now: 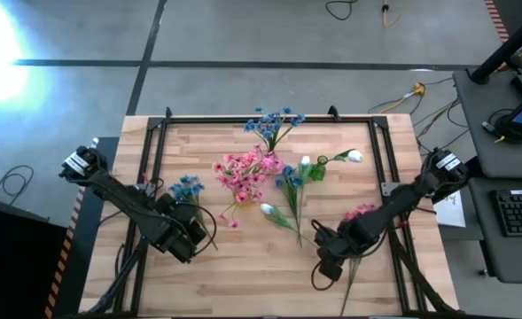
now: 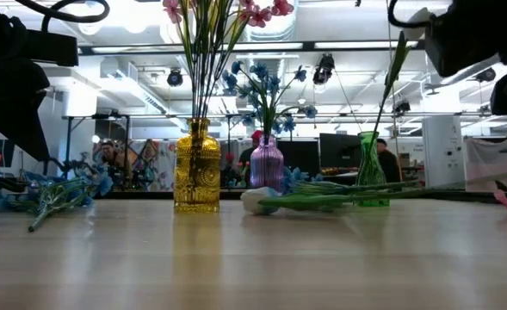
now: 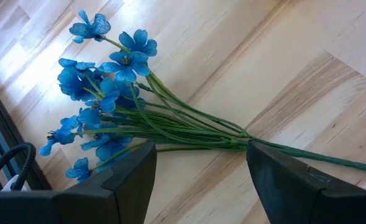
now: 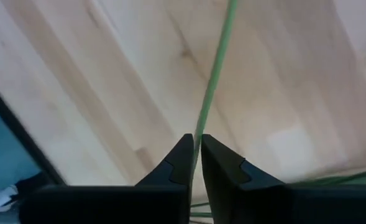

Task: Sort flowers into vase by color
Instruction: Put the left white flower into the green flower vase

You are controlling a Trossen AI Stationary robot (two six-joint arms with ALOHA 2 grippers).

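Note:
Three vases stand at the table's far middle: a yellow vase [image 2: 196, 168] with pink flowers [image 1: 245, 172], a purple vase [image 2: 266, 164] with blue flowers [image 1: 274, 122], and a green vase [image 2: 371, 179] with a white bud [image 1: 355, 156]. A blue spray [image 3: 108, 102] lies flat at the left. My left gripper [image 3: 198, 168] hangs open over its stems, one finger on either side. A white-budded flower [image 1: 269, 210] lies in the middle. At the near right my right gripper [image 4: 196, 158] is shut on a thin green stem. A pink spray [image 1: 360, 211] lies by that arm. My right gripper pinches a thin green stem [image 4: 202, 124] between its two fingers, at their free ends. The fingers slant steeply down from above. The stem runs on ahead of the fingers over the wood. Its blossom end is outside the wrist view, so I cannot tell which flower it is.
A black frame [image 1: 159, 142] runs around the wooden tabletop. There is bare wood along the near edge [image 1: 252, 283] between the two arms. Beyond the right edge stands a desk with a keyboard [image 1: 518, 211]. People and screens show in the room behind the table.

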